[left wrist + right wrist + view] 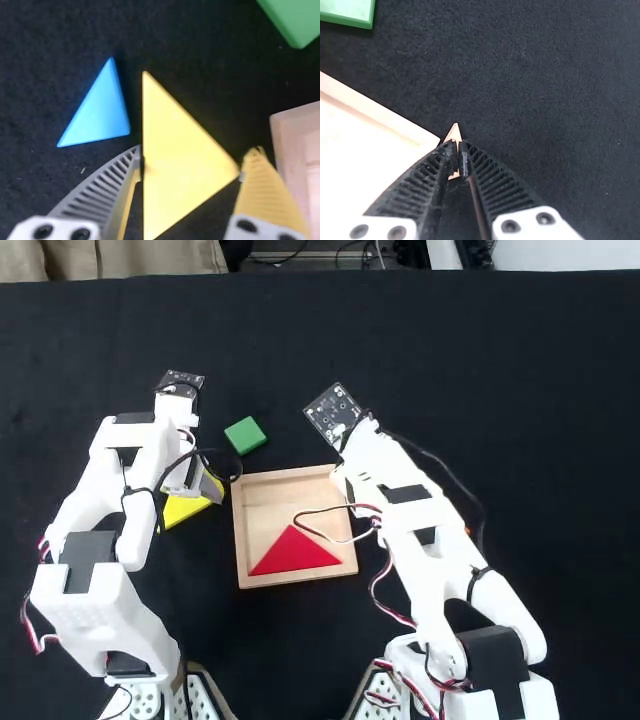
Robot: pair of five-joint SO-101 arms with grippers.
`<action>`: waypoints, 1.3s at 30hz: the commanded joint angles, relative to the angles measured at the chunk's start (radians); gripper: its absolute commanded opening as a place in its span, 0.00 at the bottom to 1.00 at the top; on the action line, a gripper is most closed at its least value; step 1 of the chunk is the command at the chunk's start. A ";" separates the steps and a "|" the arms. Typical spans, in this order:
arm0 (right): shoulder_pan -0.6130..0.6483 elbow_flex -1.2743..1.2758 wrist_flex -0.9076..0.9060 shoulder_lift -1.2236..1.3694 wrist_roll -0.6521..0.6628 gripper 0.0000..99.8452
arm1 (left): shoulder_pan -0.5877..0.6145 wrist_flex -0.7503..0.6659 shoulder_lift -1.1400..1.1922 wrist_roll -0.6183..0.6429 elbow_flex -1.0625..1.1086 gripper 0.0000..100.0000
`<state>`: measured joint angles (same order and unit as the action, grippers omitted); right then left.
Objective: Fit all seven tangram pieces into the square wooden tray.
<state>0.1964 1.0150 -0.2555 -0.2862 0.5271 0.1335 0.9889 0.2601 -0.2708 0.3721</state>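
Hiding under left arm (110, 510): blue triangle (97, 115), plain from left wrist, just beside yellow triangle (175, 160).
Left gripper (196, 150): jaws spread wide astride yellow triangle, left of tray (246, 540); real grip hard to judge.
Green square (245, 435): on table (520, 390), far of tray.
Tray: red triangle (293, 552) inside, along near edge.
Right gripper (456, 147): jaws pinched together, holding nothing, over tray's far right corner.
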 commanded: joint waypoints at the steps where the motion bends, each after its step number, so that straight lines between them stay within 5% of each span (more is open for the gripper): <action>1: 0.018 -0.028 0.020 -0.002 0.008 0.01 | -0.005 -0.006 0.002 -0.009 -0.033 0.24; 13: 0.018 -0.028 0.020 -0.002 0.008 0.01 | -0.013 -0.002 -0.008 -0.009 -0.025 0.23; 21: 0.018 -0.028 0.020 -0.002 0.008 0.01 | -0.033 0.161 -0.008 -0.002 -0.127 0.23; 32: 0.014 -0.031 0.020 -0.002 0.008 0.01 | -0.065 0.374 -0.038 0.195 -0.285 0.23; 39: -0.072 -0.036 0.074 -0.008 -0.002 0.01 | -0.225 0.468 -0.178 0.396 -0.269 0.24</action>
<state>0.1657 1.0150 -0.2309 -0.2862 0.5286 0.0153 1.4461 0.1849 0.0391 0.1128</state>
